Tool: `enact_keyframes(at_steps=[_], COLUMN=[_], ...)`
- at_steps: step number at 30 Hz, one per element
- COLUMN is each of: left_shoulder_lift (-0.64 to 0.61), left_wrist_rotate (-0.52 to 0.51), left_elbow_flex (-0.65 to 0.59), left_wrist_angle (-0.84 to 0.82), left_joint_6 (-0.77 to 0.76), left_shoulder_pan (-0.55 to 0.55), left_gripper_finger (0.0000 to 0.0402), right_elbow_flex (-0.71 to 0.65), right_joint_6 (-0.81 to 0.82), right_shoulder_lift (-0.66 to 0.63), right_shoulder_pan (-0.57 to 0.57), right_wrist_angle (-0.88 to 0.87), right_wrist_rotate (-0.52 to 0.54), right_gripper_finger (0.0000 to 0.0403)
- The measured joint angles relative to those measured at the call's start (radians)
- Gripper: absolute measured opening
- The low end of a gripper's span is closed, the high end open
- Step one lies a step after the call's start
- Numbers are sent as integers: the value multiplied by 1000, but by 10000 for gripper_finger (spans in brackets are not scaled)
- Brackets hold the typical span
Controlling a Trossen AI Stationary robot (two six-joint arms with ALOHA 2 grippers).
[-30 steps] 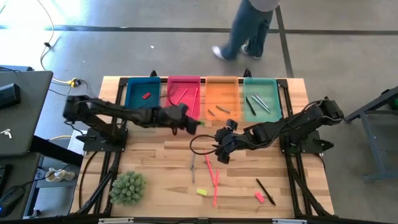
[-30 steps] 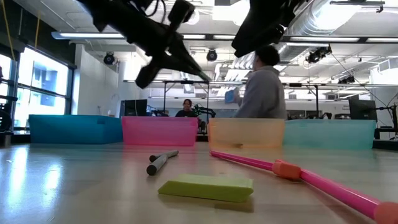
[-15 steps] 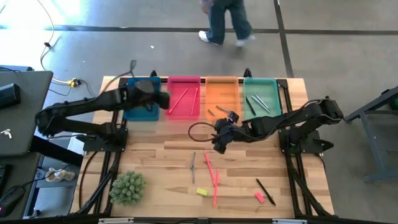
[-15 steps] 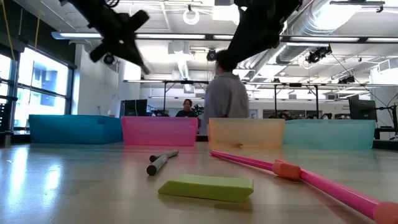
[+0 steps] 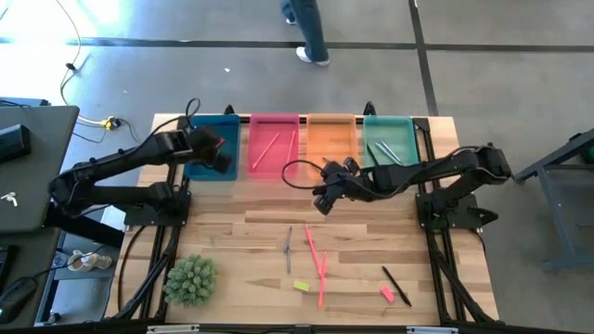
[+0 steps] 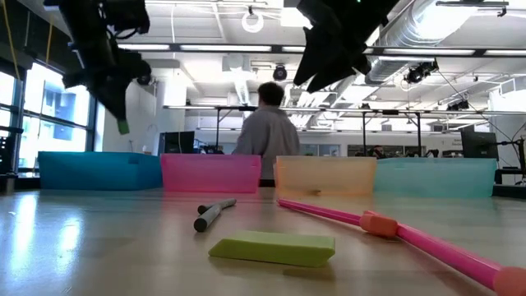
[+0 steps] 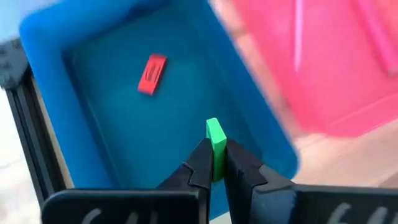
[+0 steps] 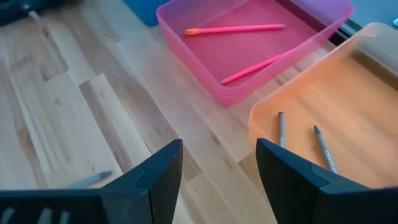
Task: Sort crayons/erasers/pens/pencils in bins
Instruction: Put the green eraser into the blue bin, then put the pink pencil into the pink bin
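Left gripper (image 7: 214, 163) hangs above the blue bin (image 7: 56, 62), fingers clamped on a green eraser (image 7: 215, 138); its wrist view shows this pinch and a red eraser (image 7: 152, 74) lying inside the bin; the high view shows the gripper (image 5: 212, 154) over the bin's near edge. Right gripper (image 8: 217, 171), fingers apart and empty, hovers over bare wood just before the pink bin (image 8: 249, 46) and orange bin (image 8: 323, 118); a yellow eraser (image 6: 273, 247) lies on the open table front.
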Motion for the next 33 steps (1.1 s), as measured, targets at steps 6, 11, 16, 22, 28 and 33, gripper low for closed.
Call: enact_keyframes(at_steps=[6,11,16,22,28,33], left_shoulder_lift=[1,1,3,14,19,19], left_wrist_rotate=[64,125,128,124,125,130], left_elbow_flex=[-105,-166,-191,-199,-199,-193], left_wrist_angle=[34,109,163,178,180,178], left_joint_6=[1,26,41,86,86,86], left_shoulder_pan=[21,35,54,82,103,115], left_gripper_finger=[10,10,14,42,79,111], right_elbow_flex=[0,0,0,0,0,0], right_joint_6=[61,149,248,361,444,423], right_shoulder_lift=[0,0,0,0,0,0], right_shoulder_pan=[-6,3,26,70,114,131], right_wrist_angle=[0,1,1,0,0,20], right_wrist_rotate=[-1,-11,-13,-13,-13,7], right_gripper_finger=[197,197,197,197,197,197])
